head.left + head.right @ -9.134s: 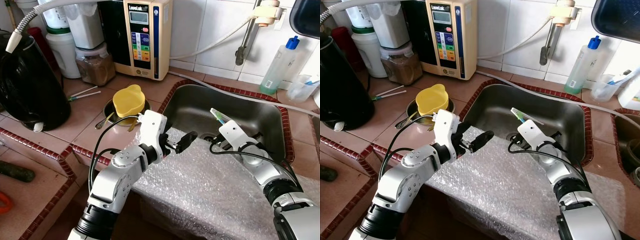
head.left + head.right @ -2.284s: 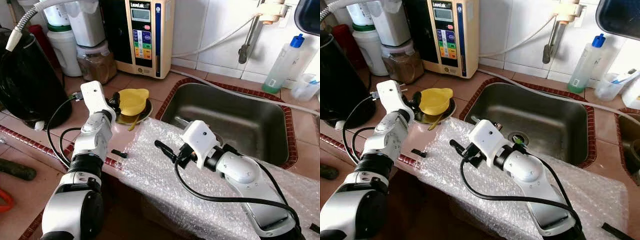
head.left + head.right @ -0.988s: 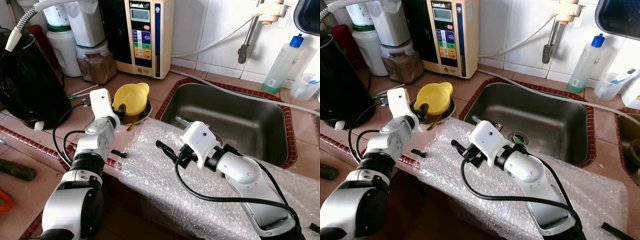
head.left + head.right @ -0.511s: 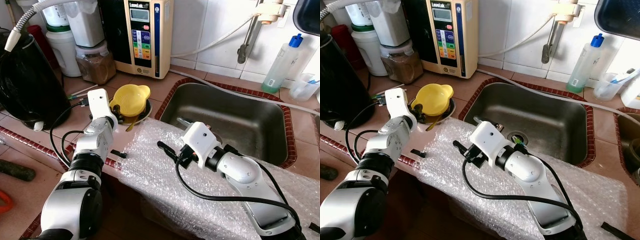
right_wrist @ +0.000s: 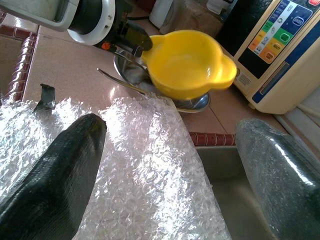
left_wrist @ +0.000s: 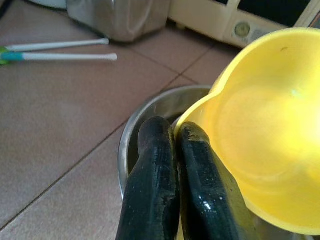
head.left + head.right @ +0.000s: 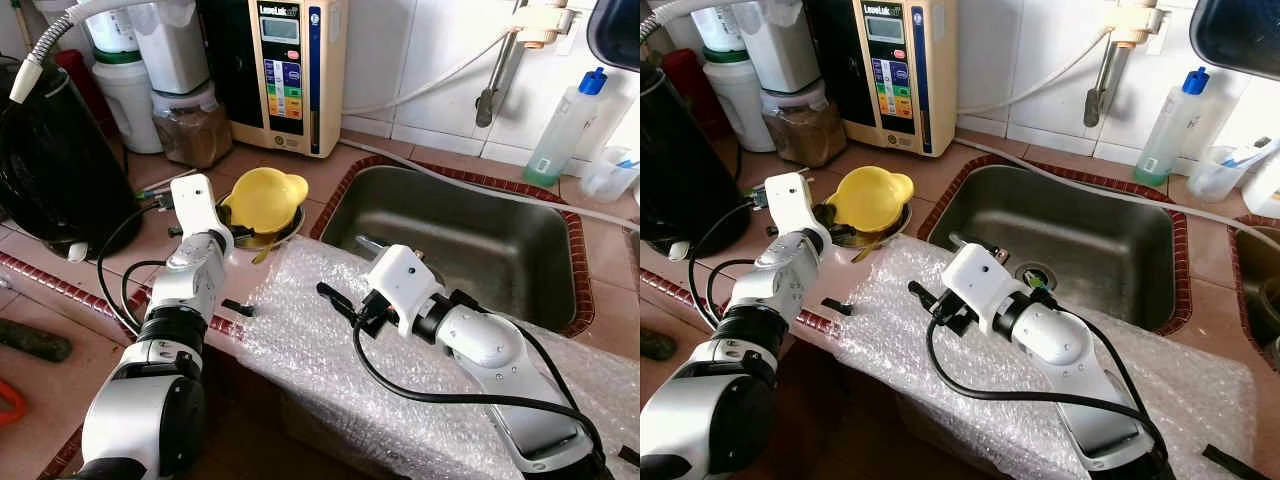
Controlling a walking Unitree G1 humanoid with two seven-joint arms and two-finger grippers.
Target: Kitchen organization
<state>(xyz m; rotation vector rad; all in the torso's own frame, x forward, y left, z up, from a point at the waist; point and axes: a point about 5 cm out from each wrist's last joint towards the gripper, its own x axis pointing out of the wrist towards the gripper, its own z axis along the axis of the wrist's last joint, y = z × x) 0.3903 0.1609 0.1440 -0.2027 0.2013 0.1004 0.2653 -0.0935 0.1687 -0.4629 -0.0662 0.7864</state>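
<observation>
Left end effector (image 6: 172, 150) pinches the yellow cup (image 7: 264, 197) rim, tilted over the steel bowl (image 6: 150, 107). Right end effector (image 5: 170, 150) hovers wide open, empty, over bubble wrap (image 7: 330, 350), farther off.

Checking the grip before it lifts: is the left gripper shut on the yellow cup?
Shut: the left gripper pinches the yellow cup rim, fingers nearly together.

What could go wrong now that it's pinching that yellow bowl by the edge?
The left gripper is shut on just the rim of the yellow bowl, which is tilted over the metal bowl, so it could slip out or tip further. A utensil handle pokes out from the metal bowl and might snag or drag. The right gripper hovers open over the loose bubble wrap, which could catch on it.
</observation>
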